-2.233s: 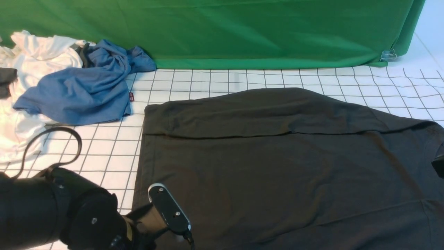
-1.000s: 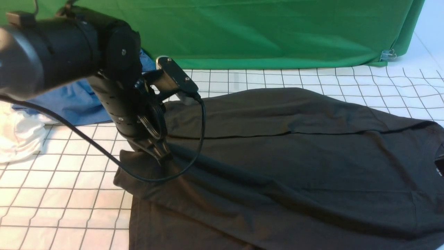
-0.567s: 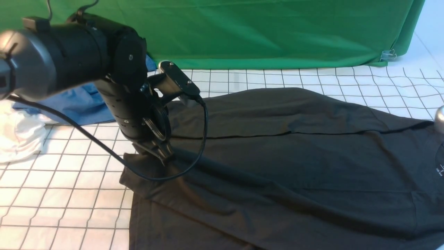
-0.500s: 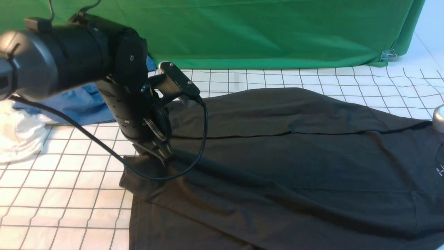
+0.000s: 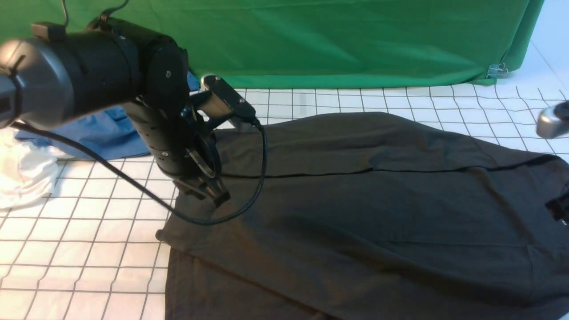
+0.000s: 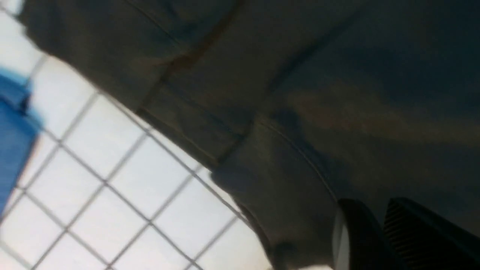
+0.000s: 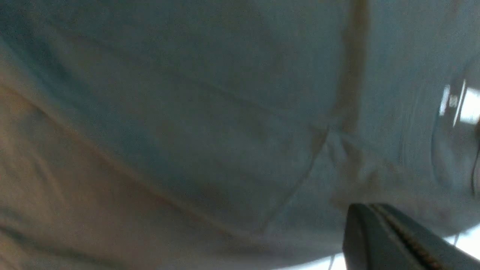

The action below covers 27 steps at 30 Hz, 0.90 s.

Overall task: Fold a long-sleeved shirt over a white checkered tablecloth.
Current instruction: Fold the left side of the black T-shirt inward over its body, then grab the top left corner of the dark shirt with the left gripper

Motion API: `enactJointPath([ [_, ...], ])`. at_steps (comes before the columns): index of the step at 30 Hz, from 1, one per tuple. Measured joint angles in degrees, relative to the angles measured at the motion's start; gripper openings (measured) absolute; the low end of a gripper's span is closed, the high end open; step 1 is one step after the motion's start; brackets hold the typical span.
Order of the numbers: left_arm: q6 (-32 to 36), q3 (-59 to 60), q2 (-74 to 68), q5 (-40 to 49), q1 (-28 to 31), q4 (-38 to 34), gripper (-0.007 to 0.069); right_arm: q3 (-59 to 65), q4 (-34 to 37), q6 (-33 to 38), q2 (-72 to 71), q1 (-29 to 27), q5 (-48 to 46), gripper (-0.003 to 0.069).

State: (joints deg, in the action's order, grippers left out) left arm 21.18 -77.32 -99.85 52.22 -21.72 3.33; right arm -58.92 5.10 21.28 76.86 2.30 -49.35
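Shirt (image 5: 355,213) lies spread, tablecloth (image 5: 89,249) under it. Far side folded in, near-left corner turned over. My left gripper (image 5: 218,198) is raised well above shirt's left edge, jaws slightly apart, empty. Right gripper (image 7: 390,232) over shirt, pressed together, nothing seen in it. Most folds still to do, I judge

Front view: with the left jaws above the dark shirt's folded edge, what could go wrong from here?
The slack cable looping below the left arm hangs over the long-sleeved shirt and could drag the fold. The folded corner sticks out past the layer beneath, so edges may end misaligned.
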Motion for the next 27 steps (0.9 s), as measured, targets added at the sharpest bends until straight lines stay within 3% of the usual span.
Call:
enactJointPath([
  [3,-9.4,-1.2,-0.2,-0.5,0.4,4.7,0.0113,-0.1,0.3,-1.0,0.0,0.7,2.1,0.0059],
  [6,-11.9,-4.2,-1.3,2.0,2.0,4.1,0.0195,-0.6,0.4,-1.9,0.0,0.8,2.5,0.0118],
  [12,-4.9,-13.5,-6.9,4.0,5.4,0.9,0.0426,-3.0,0.7,-3.5,0.0,0.9,2.9,0.026],
  [14,1.7,-16.8,-10.4,2.2,5.7,1.3,0.0495,-3.4,0.8,-3.6,0.0,0.9,2.7,0.0283],
  [15,2.3,-17.0,-11.0,2.1,5.7,1.3,0.0503,-3.4,0.8,-3.6,0.0,0.9,2.7,0.0283],
  [19,18.0,-18.5,-16.2,-3.0,5.7,-2.0,0.0536,-3.4,0.9,-3.6,0.0,0.9,2.4,0.0283],
  [21,22.7,-18.5,-18.0,-3.7,5.8,-3.3,0.0535,-3.4,0.9,-3.6,0.0,0.9,2.4,0.0283],
  [27,26.6,-18.5,-22.7,-6.2,7.0,-4.6,0.0484,-3.4,0.9,-3.6,0.0,0.9,2.5,0.0283],
])
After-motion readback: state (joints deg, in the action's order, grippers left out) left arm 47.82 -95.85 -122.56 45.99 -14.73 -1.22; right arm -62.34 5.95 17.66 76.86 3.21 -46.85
